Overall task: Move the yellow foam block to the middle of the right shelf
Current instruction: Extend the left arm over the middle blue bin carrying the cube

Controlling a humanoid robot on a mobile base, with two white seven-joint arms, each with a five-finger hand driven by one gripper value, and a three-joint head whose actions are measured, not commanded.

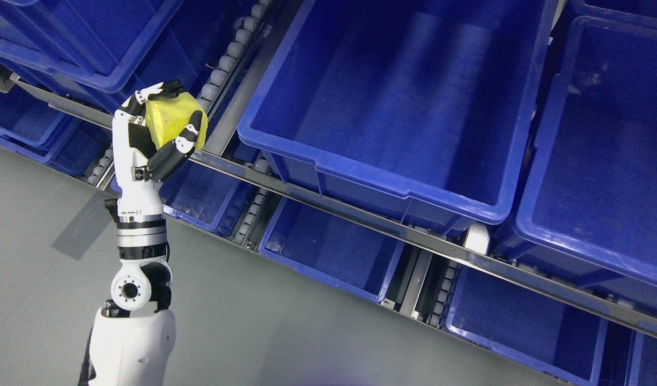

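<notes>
My left hand point(164, 120) is raised at the left of the head view, its arm coming up from the bottom left. Its fingers are curled around a yellow foam block point(170, 119) and hold it in the air in front of the shelf rail point(307, 195), left of a large empty blue bin point(392, 107) on the middle shelf level. The block is partly covered by the thumb and fingers. The right arm is out of view.
More blue bins stand on the rack: one at the far right point(607, 155), several on the lower level point(333, 252), stacked ones at the upper left point(87, 43). A roller track point(237, 48) runs between bins. Grey floor point(253, 332) lies below.
</notes>
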